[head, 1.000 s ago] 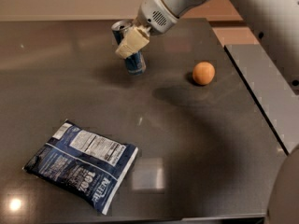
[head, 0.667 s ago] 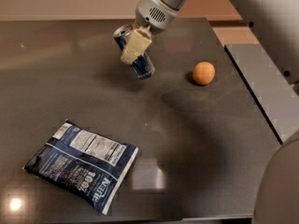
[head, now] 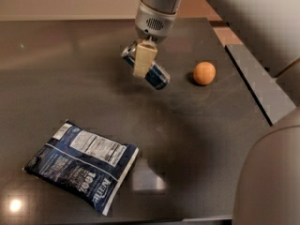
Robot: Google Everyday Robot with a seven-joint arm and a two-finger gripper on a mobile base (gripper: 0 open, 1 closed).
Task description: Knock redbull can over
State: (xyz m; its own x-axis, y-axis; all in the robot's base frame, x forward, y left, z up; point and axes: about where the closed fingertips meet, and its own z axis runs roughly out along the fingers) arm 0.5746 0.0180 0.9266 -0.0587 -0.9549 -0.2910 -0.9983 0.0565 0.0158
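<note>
The redbull can is a slim blue and silver can held in my gripper above the dark table, at the back middle. It is tipped far over, almost on its side, with its top toward the back left and its base toward the front right. My gripper comes down from above and sits right against the can's upper half, covering part of it.
An orange lies just right of the can. A dark blue snack bag lies flat at the front left. The table's right edge runs a short way right of the orange. My arm's pale body fills the lower right.
The can has gone from upright to tipped far over, its base swinging toward the front right. The gripper has moved slightly right with it.
</note>
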